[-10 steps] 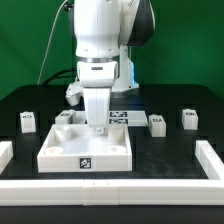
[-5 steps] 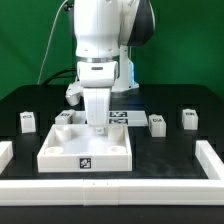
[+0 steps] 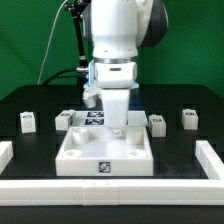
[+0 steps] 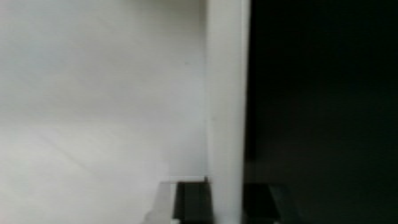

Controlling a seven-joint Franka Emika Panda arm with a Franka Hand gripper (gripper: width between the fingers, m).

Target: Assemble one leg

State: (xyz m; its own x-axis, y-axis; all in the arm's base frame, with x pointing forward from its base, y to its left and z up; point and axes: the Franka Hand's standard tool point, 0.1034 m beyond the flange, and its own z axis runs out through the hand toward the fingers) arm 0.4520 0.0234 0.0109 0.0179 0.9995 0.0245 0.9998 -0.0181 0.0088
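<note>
The large white square tray-like piece [image 3: 85, 152] lies in the middle of the black table. My gripper [image 3: 118, 127] reaches straight down onto the tray's far wall. In the wrist view the gripper [image 4: 228, 200] has one dark finger [image 4: 192, 205] on each side of the tray's thin white wall [image 4: 228, 100], shut on it. Several small white legs with marker tags stand behind the tray: two on the exterior view's left [image 3: 28, 121] [image 3: 64, 119] and two on its right [image 3: 157, 123] [image 3: 189, 119]. None is held.
The marker board [image 3: 97, 117] lies behind the tray, partly hidden by my arm. A low white rail [image 3: 110, 190] runs along the front, with side rails at the exterior view's left [image 3: 5, 150] and right [image 3: 210, 155].
My arm and the tray have moved together toward the exterior view's right. The tray now covers less of the left side, and the marker board shows left of the arm in the exterior view.
</note>
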